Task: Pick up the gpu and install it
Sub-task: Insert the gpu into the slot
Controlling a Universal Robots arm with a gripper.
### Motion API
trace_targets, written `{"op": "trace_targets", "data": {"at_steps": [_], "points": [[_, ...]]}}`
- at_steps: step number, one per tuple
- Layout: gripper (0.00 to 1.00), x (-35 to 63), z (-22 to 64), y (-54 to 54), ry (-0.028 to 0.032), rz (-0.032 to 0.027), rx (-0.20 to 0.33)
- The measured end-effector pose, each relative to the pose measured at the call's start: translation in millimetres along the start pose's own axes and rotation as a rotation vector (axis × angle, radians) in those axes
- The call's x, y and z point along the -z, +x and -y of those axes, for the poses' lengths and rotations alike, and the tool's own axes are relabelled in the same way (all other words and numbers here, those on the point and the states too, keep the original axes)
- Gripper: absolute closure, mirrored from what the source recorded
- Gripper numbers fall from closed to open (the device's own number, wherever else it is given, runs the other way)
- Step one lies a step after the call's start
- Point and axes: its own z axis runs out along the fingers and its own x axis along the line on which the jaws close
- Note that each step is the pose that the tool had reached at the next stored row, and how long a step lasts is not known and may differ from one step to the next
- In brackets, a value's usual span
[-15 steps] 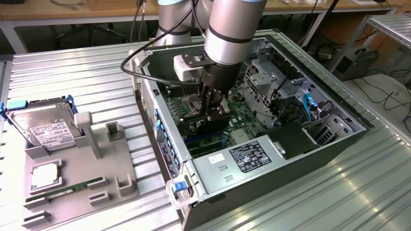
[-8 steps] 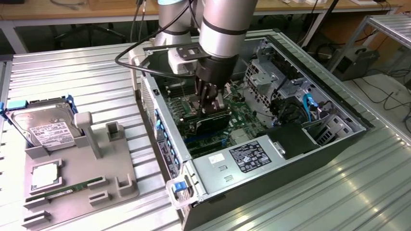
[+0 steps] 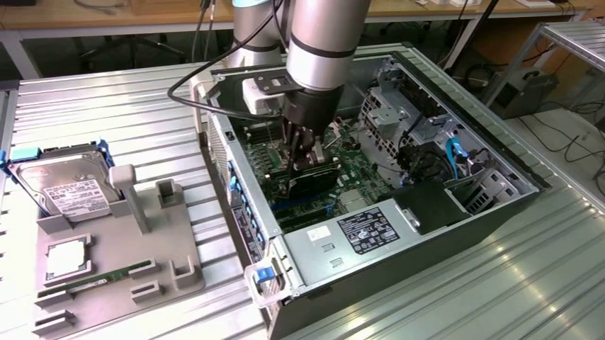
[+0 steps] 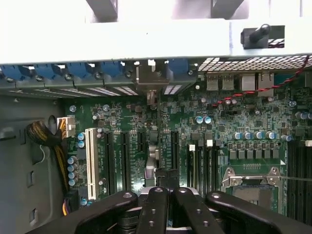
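Note:
The gpu (image 3: 312,183), a thin dark card, stands on edge on the green motherboard (image 3: 355,173) inside the open computer case (image 3: 472,127). In the wrist view the gpu (image 4: 152,158) appears edge-on, running toward its silver bracket (image 4: 146,78) at the case's rear wall. My gripper (image 3: 307,164) reaches straight down into the case, its fingers shut together right at the card's top edge. The wrist view has the gripper (image 4: 168,192) shut over the card. Whether the fingers pinch the card or just rest on it, I cannot tell.
A grey parts tray (image 3: 180,273) lies at the exterior view's left, holding a hard drive (image 3: 66,191) and a green memory stick (image 3: 99,276). Inside the case are a power supply (image 3: 369,230), drive cages (image 3: 392,106), a white slot (image 4: 90,163) and the CPU socket (image 4: 253,180).

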Motion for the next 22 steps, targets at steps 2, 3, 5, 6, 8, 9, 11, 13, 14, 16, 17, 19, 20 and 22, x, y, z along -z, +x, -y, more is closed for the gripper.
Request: {"op": "trace_targets", "data": {"at_steps": [2,3,5,6,8,9,11,13,14,16,17,19,20,22], "points": [[0.89,-1.0,0.0,0.0,0.0000,-0.0035,0.000],[0.89,-1.4,0.0,0.0,-0.0001,-0.0052,0.000],[0.89,-2.0,0.1,-0.1,0.0000,-0.0073,0.000],[0.89,-2.3,0.1,-0.1,0.0001,-0.0083,0.000],[0.89,-2.8,0.1,-0.1,0.0001,-0.0102,0.000],[0.89,-2.9,0.1,-0.1,0.0000,-0.0110,0.000],[0.89,-3.1,0.1,-0.1,0.0000,-0.0117,0.000],[0.89,-3.4,0.0,-0.4,0.0000,-0.0128,0.000],[0.89,-3.5,0.0,-1.2,0.0000,-0.0132,0.000],[0.89,-3.4,-0.1,-5.2,0.0001,-0.0133,0.000],[0.89,-3.4,-0.1,-5.9,0.0001,-0.0132,0.000],[0.89,-3.4,0.0,-6.0,0.0001,-0.0132,0.000],[0.89,-3.4,0.0,-6.0,0.0002,-0.0131,0.000],[0.89,-3.4,-0.1,-6.0,0.0002,-0.0132,0.000]]}}
